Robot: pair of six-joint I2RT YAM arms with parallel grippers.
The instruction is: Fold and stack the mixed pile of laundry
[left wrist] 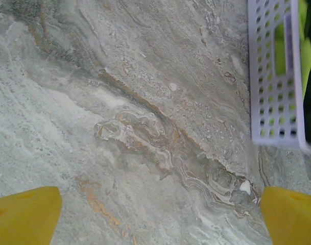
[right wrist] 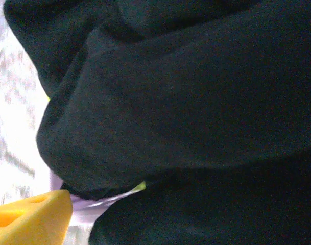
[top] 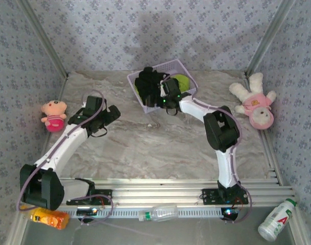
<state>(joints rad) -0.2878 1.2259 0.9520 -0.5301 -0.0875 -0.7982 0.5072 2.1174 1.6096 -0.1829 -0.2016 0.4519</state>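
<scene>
Right gripper at basket (elbow bent)

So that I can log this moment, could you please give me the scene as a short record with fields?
laundry: black T-shirt and lime-green T-shirt, both bunched in the lavender basket
basket place: far middle of the table
left gripper: open, holding nothing, above bare table beside the basket
right gripper: open, at the basket, close against the black T-shirt
progress: nothing folded or stacked yet
others: pink plush toy at the left side, larger plush toy at the right side
</scene>
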